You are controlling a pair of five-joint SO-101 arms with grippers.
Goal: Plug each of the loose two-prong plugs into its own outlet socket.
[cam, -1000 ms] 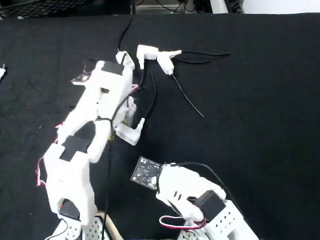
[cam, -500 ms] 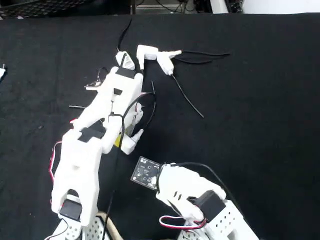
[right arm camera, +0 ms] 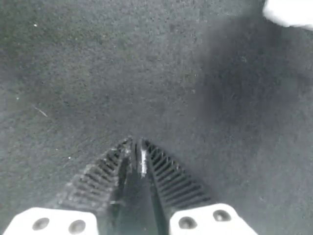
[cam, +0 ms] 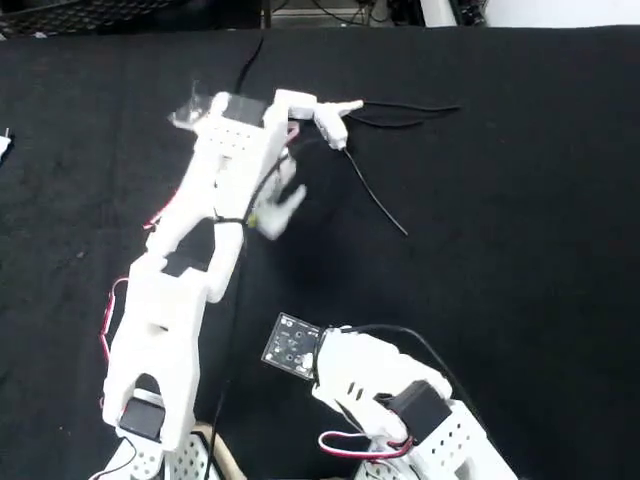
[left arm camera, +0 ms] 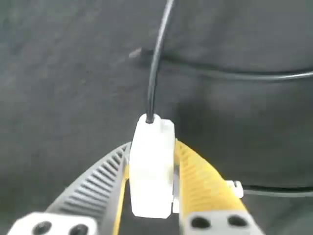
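My left gripper point(left arm camera: 152, 147) is shut on a white two-prong plug point(left arm camera: 152, 166), whose black cord point(left arm camera: 157, 58) runs away over the black cloth. In the high view this plug point(cam: 283, 208) hangs blurred under the left arm, above the table's middle left. At the far side lies a white socket block point(cam: 293, 103), with a second white plug point(cam: 333, 122) just beside it. That plug's thin black cord point(cam: 375, 197) trails toward the middle. My right gripper point(right arm camera: 136, 147) is shut on nothing, low over bare cloth near the front.
The black cloth table point(cam: 520, 250) is bare along its right edge. More black cords point(cam: 405, 108) lie by the far plug. A small white object point(cam: 3, 143) sits at the left edge. A white blur point(right arm camera: 291, 12) shows in a corner of the right wrist view.
The left arm has swung toward the far side and lifted the white plug off the cloth, carrying it closer to the socket block. The right arm has not moved.
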